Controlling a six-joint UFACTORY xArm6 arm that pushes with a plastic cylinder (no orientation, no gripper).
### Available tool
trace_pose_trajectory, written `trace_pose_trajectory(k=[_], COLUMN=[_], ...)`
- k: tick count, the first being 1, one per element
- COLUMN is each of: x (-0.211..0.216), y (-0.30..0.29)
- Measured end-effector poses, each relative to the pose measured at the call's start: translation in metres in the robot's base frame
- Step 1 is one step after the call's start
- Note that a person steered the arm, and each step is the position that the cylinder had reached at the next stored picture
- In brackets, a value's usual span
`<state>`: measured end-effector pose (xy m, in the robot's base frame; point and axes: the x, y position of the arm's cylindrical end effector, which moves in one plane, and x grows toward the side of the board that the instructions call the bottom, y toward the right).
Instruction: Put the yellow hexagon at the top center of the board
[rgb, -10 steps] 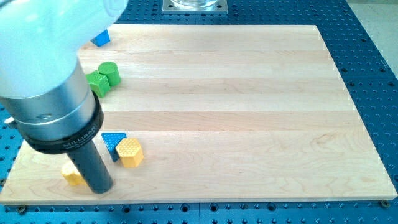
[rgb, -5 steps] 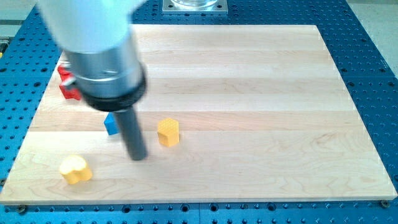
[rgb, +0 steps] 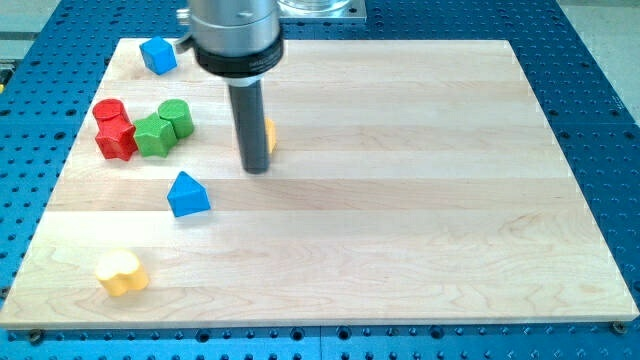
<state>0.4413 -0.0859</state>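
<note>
The yellow hexagon (rgb: 270, 134) is mostly hidden behind my rod; only a sliver shows at the rod's right side, in the upper left-centre of the board. My tip (rgb: 256, 168) rests on the board just below and to the left of the hexagon, seemingly touching it. The wooden board (rgb: 420, 200) fills most of the view.
A blue triangular block (rgb: 187, 194) lies below-left of my tip. Two green blocks (rgb: 164, 127) and two red blocks (rgb: 113, 129) cluster at the left. A blue block (rgb: 158, 54) sits at the top left corner. A yellow heart-like block (rgb: 122, 272) lies at the bottom left.
My rod has moved up and to the view's right, and the yellow hexagon has gone up the board with it. The blue triangular block has moved a little up the board and turned.
</note>
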Motion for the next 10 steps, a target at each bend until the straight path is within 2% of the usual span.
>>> trace_pose_trajectory(k=[1,2,4,5,6,7,8,9,10], x=[-0.017,-0.064,-0.130,-0.103,-0.121,-0.148,-0.193,-0.175,-0.174], y=[-0.007,0.040,0.089,0.069,0.048,0.060,0.103,0.105,0.153])
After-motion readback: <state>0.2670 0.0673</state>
